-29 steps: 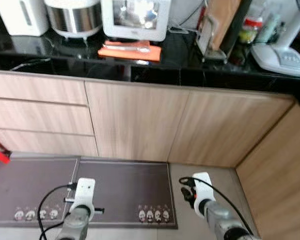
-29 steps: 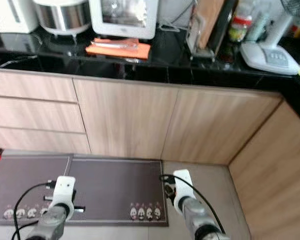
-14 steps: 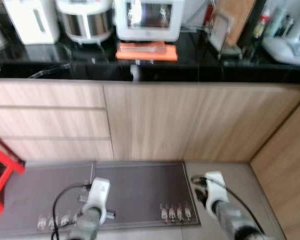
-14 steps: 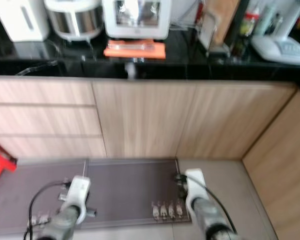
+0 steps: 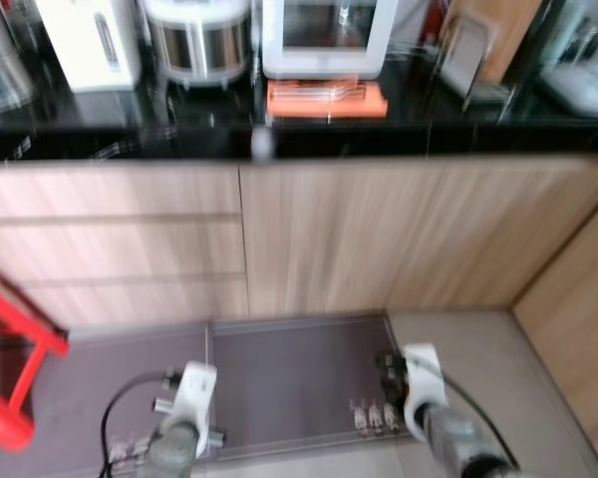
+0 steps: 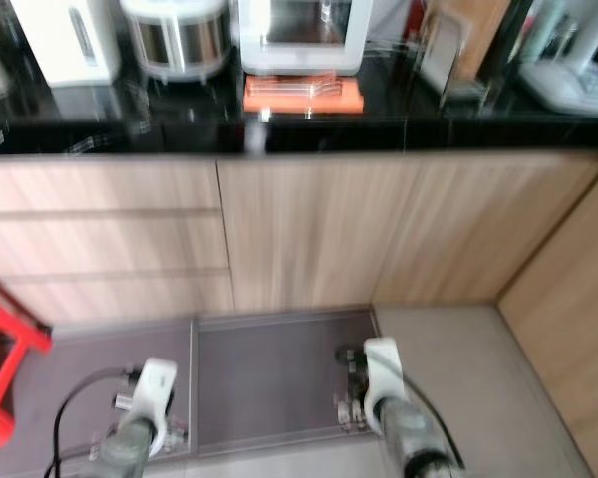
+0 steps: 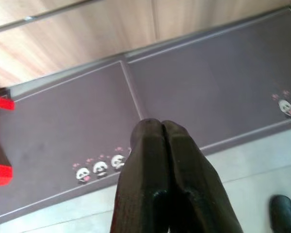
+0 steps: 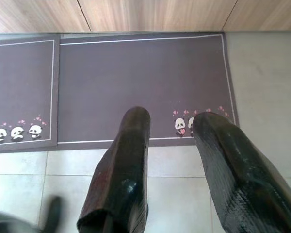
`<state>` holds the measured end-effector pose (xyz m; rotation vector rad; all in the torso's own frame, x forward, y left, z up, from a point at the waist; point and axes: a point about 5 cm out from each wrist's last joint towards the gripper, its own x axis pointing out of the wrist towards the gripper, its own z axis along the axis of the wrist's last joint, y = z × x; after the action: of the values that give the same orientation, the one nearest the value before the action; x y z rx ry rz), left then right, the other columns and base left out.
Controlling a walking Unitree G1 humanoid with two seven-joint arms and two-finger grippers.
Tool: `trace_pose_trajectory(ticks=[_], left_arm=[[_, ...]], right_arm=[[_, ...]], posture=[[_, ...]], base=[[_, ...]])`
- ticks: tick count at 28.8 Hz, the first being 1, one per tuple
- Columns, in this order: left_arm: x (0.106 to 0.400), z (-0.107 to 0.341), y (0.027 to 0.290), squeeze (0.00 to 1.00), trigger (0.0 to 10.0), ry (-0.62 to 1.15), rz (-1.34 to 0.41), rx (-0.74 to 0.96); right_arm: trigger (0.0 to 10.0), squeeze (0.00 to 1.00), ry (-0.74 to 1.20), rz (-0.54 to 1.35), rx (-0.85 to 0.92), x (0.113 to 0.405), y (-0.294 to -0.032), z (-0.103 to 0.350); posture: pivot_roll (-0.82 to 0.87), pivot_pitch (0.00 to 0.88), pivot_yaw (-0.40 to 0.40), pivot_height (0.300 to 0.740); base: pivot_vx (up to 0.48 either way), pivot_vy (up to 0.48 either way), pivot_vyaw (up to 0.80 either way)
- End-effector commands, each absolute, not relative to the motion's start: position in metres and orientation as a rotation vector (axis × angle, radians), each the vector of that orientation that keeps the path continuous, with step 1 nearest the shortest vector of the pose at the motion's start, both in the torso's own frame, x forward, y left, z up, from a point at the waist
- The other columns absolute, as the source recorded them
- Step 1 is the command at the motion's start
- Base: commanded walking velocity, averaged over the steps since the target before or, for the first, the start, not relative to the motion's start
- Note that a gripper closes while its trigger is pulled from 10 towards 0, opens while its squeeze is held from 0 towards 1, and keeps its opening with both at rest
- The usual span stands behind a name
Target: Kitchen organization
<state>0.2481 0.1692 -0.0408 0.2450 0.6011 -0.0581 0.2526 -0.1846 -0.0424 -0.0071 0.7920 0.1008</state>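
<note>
Jaws first: the left gripper [image 7: 161,127] hangs low over the floor with its two black fingers pressed together on nothing; the right gripper [image 8: 170,121] hangs likewise, fingers spread apart, nothing between them. Both arms moving along with the body.

Change over the last second — the whole head view has slid sideways. A red stool [image 5: 10,358] has come into sight at the robot's left, and the white water boiler [image 5: 85,40] and the steel rice cooker [image 5: 199,38] now sit further into frame, while the white fan base at the right has nearly left it. Blur in both eye views. That is camera motion, not the things moving: the robot seems to be turning or stepping to its left along the wood-fronted cabinets [image 5: 309,234].

Task items are all up on the black stone bench [image 5: 130,129]: an orange tray with cutlery-like pieces [image 6: 302,92] lies just in front of the white countertop oven [image 6: 304,30]. Exact contents of the tray too blurred to tell.

Below, grey panda-print floor mats [image 8: 136,82] lie along the cabinet foot.

Judgement: still in the approach phase — nothing grasped, both grippers well below bench height. Organizing has not visibly started.
</note>
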Motion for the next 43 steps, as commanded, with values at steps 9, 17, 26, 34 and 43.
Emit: trace_pose_trajectory(ticks=[9,17,26,34,43], left_arm=[[0.2442,-0.0433,0.1779,0.0,10.0,0.624,-0.049,0.268],[0.2437,-0.0438,0.1788,0.0,10.0,0.631,-0.053,0.275],[0.2435,-0.0441,0.179,0.0,10.0,0.634,-0.054,0.277],[0.2437,-0.0437,0.1786,0.0,10.0,0.626,-0.059,0.285],[0.2436,-0.0439,0.1764,0.0,10.0,0.623,-0.076,0.305]], right_arm=[[10.0,0.0,0.752,0.13,-0.003,0.2618,-0.1757,-0.036],[10.0,0.0,0.755,0.132,0.0,0.2619,-0.1748,-0.0361],[10.0,0.0,0.765,0.138,-0.006,0.2619,-0.175,-0.0362],[10.0,0.0,0.761,0.143,-0.008,0.2623,-0.175,-0.0358],[10.0,0.0,0.751,0.149,0.003,0.2627,-0.1745,-0.0353]], posture=[[-0.01,0.0,-0.041,0.731],[-0.01,0.0,-0.036,0.731],[-0.01,0.002,-0.034,0.731],[-0.01,0.006,-0.037,0.731],[-0.01,0.004,-0.036,0.731]], base=[[0.0,0.47,0.53],[0.0,0.472,0.0],[0.0,0.47,0.0],[0.0,0.202,0.0],[0.0,0.0,0.0]])
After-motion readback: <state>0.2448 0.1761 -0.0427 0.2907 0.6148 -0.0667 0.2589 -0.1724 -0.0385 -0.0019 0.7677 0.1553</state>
